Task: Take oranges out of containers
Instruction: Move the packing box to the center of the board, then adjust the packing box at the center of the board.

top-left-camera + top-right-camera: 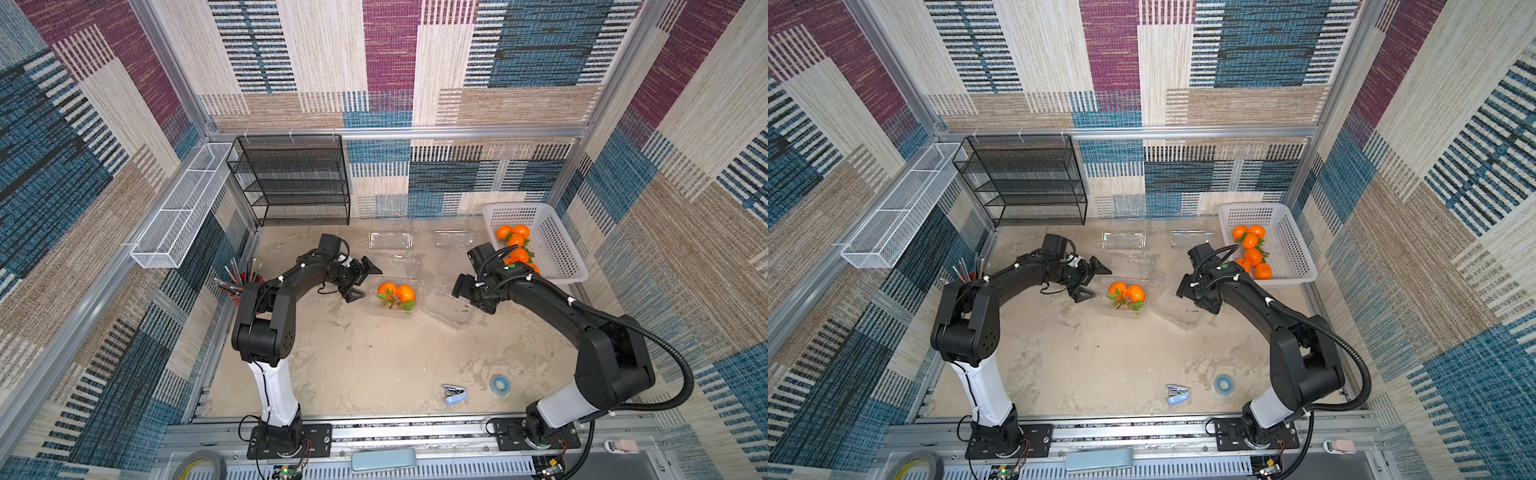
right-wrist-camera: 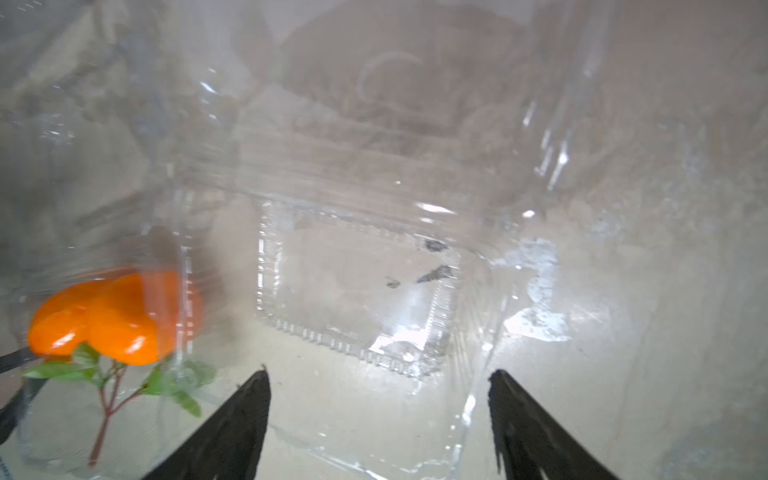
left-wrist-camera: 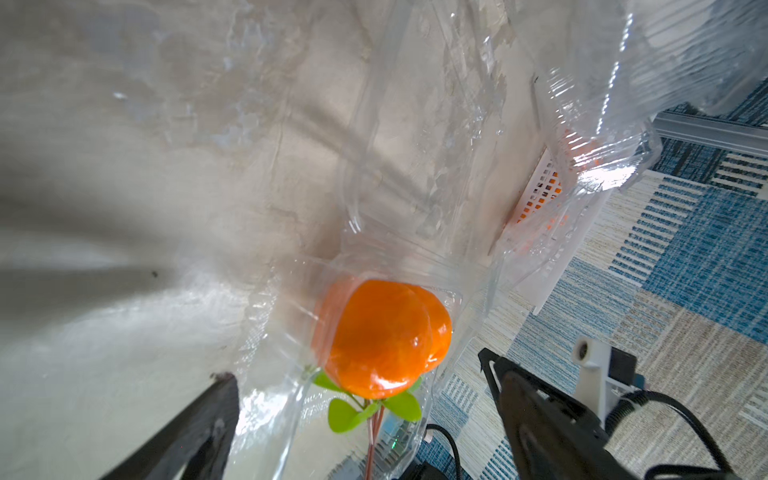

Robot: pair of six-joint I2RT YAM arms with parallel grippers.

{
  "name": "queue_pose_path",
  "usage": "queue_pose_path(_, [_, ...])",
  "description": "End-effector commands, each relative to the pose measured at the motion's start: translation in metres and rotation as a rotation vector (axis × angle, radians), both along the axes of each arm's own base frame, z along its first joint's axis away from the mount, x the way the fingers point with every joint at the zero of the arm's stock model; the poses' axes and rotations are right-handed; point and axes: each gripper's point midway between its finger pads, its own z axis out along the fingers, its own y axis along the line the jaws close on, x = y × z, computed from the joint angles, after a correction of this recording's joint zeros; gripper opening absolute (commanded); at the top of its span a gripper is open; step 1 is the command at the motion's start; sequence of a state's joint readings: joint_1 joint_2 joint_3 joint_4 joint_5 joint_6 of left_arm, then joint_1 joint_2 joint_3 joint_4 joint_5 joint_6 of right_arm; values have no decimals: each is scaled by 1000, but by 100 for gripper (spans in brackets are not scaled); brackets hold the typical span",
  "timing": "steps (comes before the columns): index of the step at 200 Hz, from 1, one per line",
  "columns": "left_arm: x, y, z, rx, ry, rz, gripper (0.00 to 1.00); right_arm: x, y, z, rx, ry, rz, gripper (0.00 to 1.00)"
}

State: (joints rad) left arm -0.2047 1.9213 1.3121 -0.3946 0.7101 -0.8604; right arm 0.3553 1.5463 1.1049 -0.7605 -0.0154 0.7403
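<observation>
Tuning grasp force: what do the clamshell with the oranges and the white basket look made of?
Clamshell: thin clear plastic, glossy; tabletop shows through, glare on ribbed walls. Basket: white plastic by the look, matte, moulded grid of holes.

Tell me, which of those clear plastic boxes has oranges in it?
The clear box beside the left end effector: it holds two oranges on a leafy stem; the other three are empty.

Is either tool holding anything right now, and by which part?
Nothing is held. The left tool stands open beside the oranges in a clear clamshell; the right tool stands open facing an empty clamshell.
</observation>
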Motion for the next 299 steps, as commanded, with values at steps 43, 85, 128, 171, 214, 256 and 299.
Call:
queue_pose_path(43, [-17,4,-7,2,20,-18,99,-26,-23,-33,-108,60,4,61])
queue_pose_path(85, [-17,3,-5,-3,19,-20,99,-25,-36,-49,-204,98,35,40])
queue_pose_path(128, [-18,3,-6,-6,29,-21,99,-6,-62,-47,-401,118,49,32])
queue_pose_path(171, [-23,3,-6,-5,34,-30,99,14,-81,-40,-479,111,43,33])
queue_pose_path(214, [-25,4,-6,-9,39,-31,99,27,-77,-33,-444,90,43,36])
queue_pose_path(256, [-26,3,-4,-20,39,-23,99,33,-68,-18,-389,52,34,52])
queue_pose_path(299, [-34,4,-7,-25,52,-21,99,33,-67,-9,-384,29,41,65])
